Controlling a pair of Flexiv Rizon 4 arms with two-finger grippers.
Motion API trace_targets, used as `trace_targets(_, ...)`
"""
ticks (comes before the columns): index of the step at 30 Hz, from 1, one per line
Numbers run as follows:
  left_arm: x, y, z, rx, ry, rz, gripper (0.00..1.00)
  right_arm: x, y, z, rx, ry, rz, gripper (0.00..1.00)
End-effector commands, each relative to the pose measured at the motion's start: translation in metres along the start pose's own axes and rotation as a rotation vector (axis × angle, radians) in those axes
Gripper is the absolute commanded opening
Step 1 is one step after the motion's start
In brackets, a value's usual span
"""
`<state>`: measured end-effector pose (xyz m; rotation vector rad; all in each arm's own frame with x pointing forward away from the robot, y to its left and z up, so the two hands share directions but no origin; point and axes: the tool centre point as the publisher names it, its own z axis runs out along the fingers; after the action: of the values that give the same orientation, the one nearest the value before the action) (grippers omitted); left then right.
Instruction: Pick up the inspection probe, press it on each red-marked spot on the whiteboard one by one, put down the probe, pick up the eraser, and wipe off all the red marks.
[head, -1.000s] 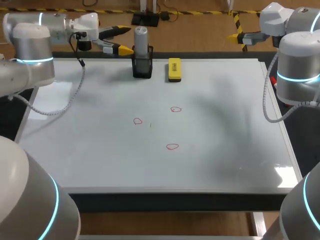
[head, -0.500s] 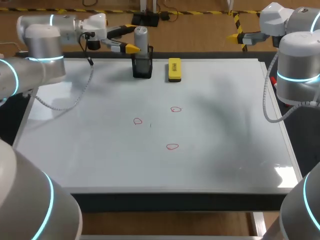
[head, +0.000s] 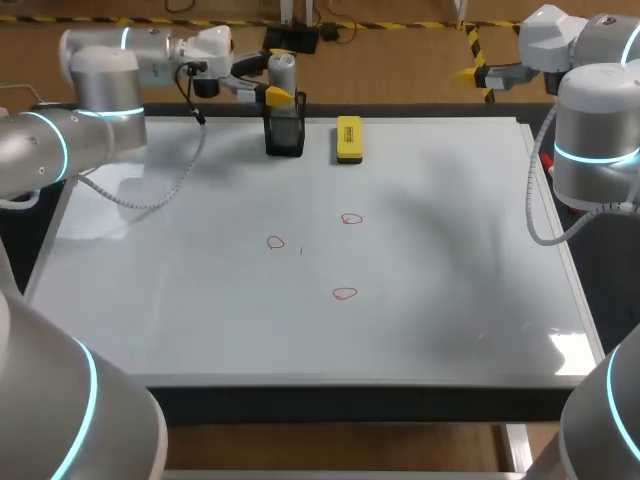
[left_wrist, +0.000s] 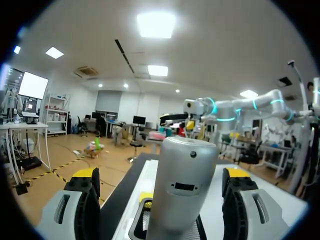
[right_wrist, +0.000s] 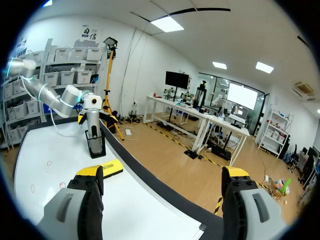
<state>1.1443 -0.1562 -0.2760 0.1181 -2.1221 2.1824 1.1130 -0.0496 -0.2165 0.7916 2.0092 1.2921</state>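
Currently on step one: probe pickup, nothing grasped yet.

Head view: the left gripper (head: 279, 79) is at the far edge of the whiteboard (head: 200, 300), with its fingers bracketing the top of the probe (head: 284, 68). The probe stands upright in its black holder (head: 285, 135). The eraser (head: 348, 138) lies just right of the holder. Three red marks (head: 345, 293) sit mid-board, unwiped. The right arm (head: 590, 130) is at the far right. The left gripper's far finger is mostly hidden behind the probe, so contact can't be judged here.

Left wrist view: the fingers are spread with the probe (left_wrist: 182, 185) between them, closer to the right one. A gap shows on both sides, so no contact. The next move probably calls for closing squarely on the barrel, then lifting straight up to clear the holder. The holder's base is cut off.

Right wrist view: the right gripper (right_wrist: 162, 175) is spread with nothing between its fingers. The probe, holder and eraser are small, ahead of its left finger. The marks are faint and hard to count.
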Motion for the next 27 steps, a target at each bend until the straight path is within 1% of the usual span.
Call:
trace_targets(1,0.0,0.003,0.003,0.006,0.027,0.002,1.0,0.0,0.0,0.0,0.002,0.001,0.0,1.0)
trace_targets(10,0.009,0.0,0.007,-0.004,0.033,0.013,1.0,0.0,0.0,0.0,0.002,0.001,0.0,1.0)
trace_targets(12,0.009,0.0,0.008,-0.009,0.031,0.016,0.95,0.0,0.0,0.0,0.002,0.001,0.0,1.0)
trace_targets(13,0.01,0.0,0.008,-0.008,0.031,0.017,0.9,0.0,0.0,0.0,0.002,0.001,0.0,1.0)
trace_targets(16,0.011,-0.001,0.007,-0.007,0.03,0.017,0.82,0.0,0.0,0.0,0.002,0.001,0.0,1.0)
trace_targets(18,0.012,-0.002,0.007,-0.007,0.028,0.017,0.67,0.0,0.0,0.0,0.002,0.001,0.0,1.0)
trace_targets(19,0.013,-0.002,0.007,-0.005,0.026,0.017,0.62,0.0,0.0,0.0,0.002,0.001,0.0,1.0)
trace_targets(21,0.015,-0.002,0.006,-0.003,0.023,0.017,0.43,0.0,0.0,0.0,0.002,0.001,0.0,1.0)
trace_targets(22,0.016,-0.002,0.006,-0.002,0.023,0.017,0.29,0.0,0.0,0.0,0.002,0.001,0.0,1.0)
trace_targets(23,0.016,-0.002,0.007,-0.002,0.024,0.017,0.12,0.0,0.0,0.0,0.002,0.001,0.0,1.0)
trace_targets(24,0.017,-0.002,0.007,-0.002,0.024,0.017,0.0,0.0,0.0,0.0,0.002,0.001,0.0,1.0)
trace_targets(27,0.018,-0.002,0.006,-0.002,0.025,0.018,0.0,0.0,0.0,0.0,0.002,0.001,0.0,1.0)
